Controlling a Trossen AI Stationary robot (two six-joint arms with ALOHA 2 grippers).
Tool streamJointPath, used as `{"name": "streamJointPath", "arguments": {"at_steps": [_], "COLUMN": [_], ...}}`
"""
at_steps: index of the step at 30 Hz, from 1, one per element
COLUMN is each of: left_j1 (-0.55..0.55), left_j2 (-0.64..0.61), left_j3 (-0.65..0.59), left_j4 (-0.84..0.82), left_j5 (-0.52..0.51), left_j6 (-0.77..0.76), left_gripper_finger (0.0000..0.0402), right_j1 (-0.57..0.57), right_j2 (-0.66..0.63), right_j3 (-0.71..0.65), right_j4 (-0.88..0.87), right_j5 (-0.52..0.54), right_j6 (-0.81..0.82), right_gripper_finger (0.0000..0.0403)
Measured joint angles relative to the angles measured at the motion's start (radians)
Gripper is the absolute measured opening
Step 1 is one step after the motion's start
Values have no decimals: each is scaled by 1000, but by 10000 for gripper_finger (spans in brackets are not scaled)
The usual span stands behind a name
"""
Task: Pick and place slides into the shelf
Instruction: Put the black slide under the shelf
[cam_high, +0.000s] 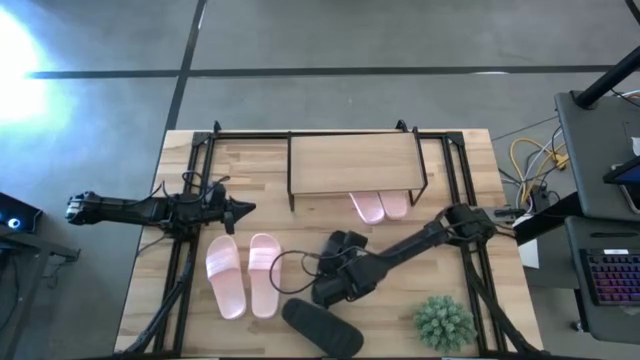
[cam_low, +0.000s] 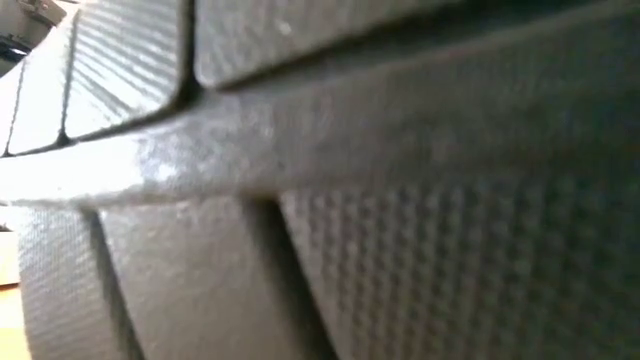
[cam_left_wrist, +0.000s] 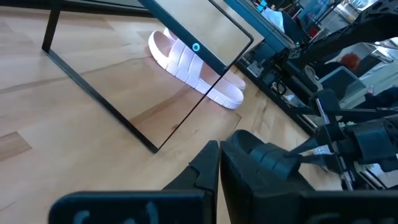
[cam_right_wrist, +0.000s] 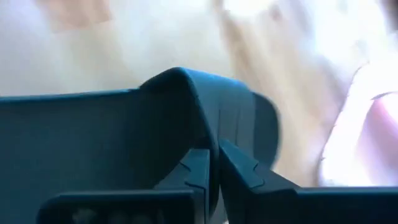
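Near the table's front, my right gripper (cam_right_wrist: 213, 163) is clamped on a black slide's (cam_right_wrist: 205, 106) strap, which could slip loose if I swing toward the shelf (cam_high: 355, 162) fast

Pink slides: four in view, two lying side by side on the open surface (cam_high: 150, 250), the left one (cam_high: 224, 276) and the right one (cam_high: 264, 272), and two under the shelf (cam_high: 355, 162), one (cam_high: 367, 207) beside the other (cam_high: 394, 204). Black slides: two, one (cam_high: 320, 327) at the near edge, one (cam_high: 346, 246) mid-surface. Shelf: one. Green plant (cam_high: 443, 322): one. Arms: two.
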Motion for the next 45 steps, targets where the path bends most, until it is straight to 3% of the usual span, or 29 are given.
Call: {"name": "streamJointPath", "arguments": {"at_steps": [6, 12, 25, 33, 39, 45], "left_j1": [0, 0, 0, 0, 0, 0], "left_j2": [0, 0, 1, 1, 3, 3], "left_j3": [0, 0, 0, 0, 0, 0], "left_j4": [0, 1, 0, 0, 0, 0], "left_j5": [0, 0, 0, 0, -5, -4], "left_j6": [0, 0, 0, 0, 0, -1], "left_gripper_finger": [0, 0, 0, 0, 0, 0], "right_j1": [-25, -67, -231, -232, -213, -178], "right_j2": [1, 0, 0, 0, 0, -7], "right_j3": [56, 61, -22, -50, -49, -5], "right_j4": [8, 10, 41, 46, -17, -235], "right_j5": [122, 175, 182, 95, 99, 148], "right_j6": [-167, -393, -574, -622, -613, -375], "right_gripper_finger": [14, 14, 15, 89, 154, 184]}}
